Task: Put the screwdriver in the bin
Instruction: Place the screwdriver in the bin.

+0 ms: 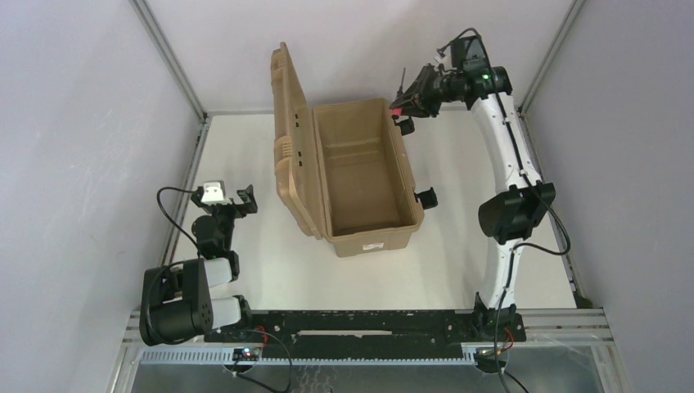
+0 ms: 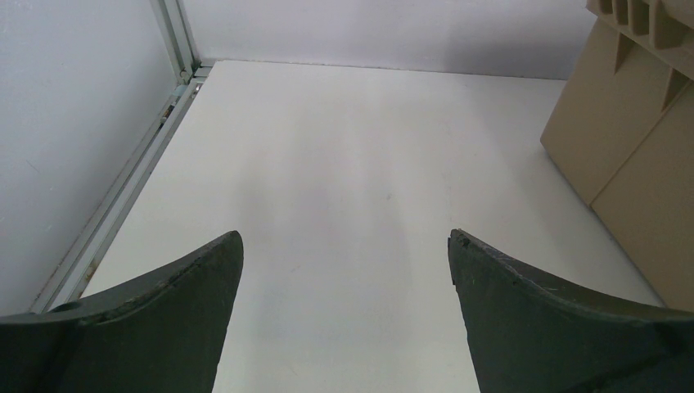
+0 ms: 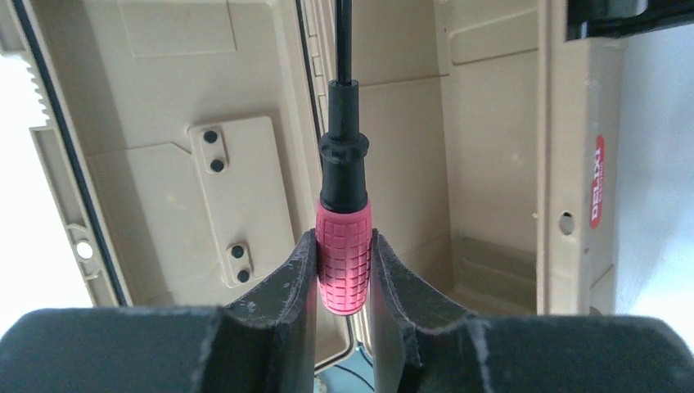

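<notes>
Tan plastic forms the large rectangular bin [image 1: 372, 233], which stands open near the middle of the white surface [image 1: 458, 270] in the top external view. Its ribbed hinged lid [image 1: 288, 106] is raised along the left side. Two black latches [image 1: 426, 197] sit on the right wall, and a small white label [image 1: 373, 244] is on the near wall. The right end effector [image 1: 407, 102] is held at the bin's far right corner, above the rim. It carries the small screwdriver with a red handle and thin black shaft [image 1: 396, 109]. The left end effector [image 1: 244, 201] sits low to the left of the bin and does not touch it.

Left wrist view: the left end effector [image 2: 344, 241] is spread wide. Its two dark fingers [image 2: 188, 286] are well apart, with only bare surface [image 2: 352, 147] between them. An outer tan wall of the bin [image 2: 622, 139] fills the right edge.

Right wrist view: the right end effector [image 3: 344, 246] is pinching the screwdriver [image 3: 344, 262]. Both fingers [image 3: 286, 286] press against the sides of the red gridded handle. The black collar and shaft run upward out of the picture. Behind them are the inner tan walls of the bin [image 3: 205, 123]. A red sticker [image 3: 597, 182] is on the rim at the right.
</notes>
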